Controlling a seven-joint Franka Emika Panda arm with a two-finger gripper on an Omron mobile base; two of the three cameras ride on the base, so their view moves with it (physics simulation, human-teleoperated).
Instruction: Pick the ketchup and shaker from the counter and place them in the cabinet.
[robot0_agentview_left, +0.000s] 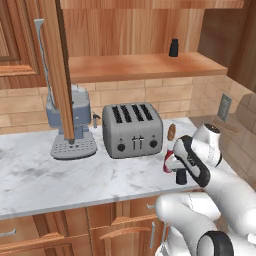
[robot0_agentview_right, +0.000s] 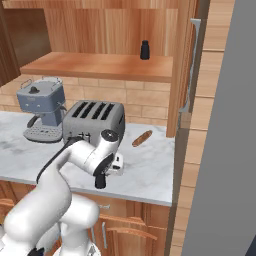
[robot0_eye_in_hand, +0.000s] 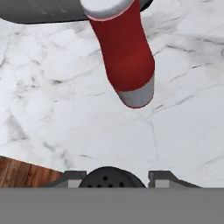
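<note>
The shaker (robot0_agentview_left: 181, 179) is a small black item standing near the counter's front edge. In the hand view its domed, perforated top (robot0_eye_in_hand: 111, 176) sits between my fingertips. My gripper (robot0_eye_in_hand: 114, 177) reaches down from above and is open around the shaker (robot0_agentview_right: 100, 182). In the left base view the gripper (robot0_agentview_left: 180, 171) hangs under the white hand. The ketchup (robot0_eye_in_hand: 127, 52), a red bottle with pale ends, stands upright just beyond the shaker toward the toaster. It is free of the fingers and close beside the hand (robot0_agentview_left: 166, 159). The cabinet's plank shelf (robot0_agentview_left: 140, 67) runs above the counter with its door (robot0_agentview_left: 57, 75) swung open.
A grey toaster (robot0_agentview_left: 132, 130) stands right behind the ketchup. A blue-grey coffee machine (robot0_agentview_left: 72, 125) is to its left. A tan oval item (robot0_agentview_left: 171, 132) lies right of the toaster. A dark bottle-shaped item (robot0_agentview_left: 173, 47) stands on the cabinet shelf. The marble counter (robot0_agentview_left: 60, 175) ends just in front of the gripper.
</note>
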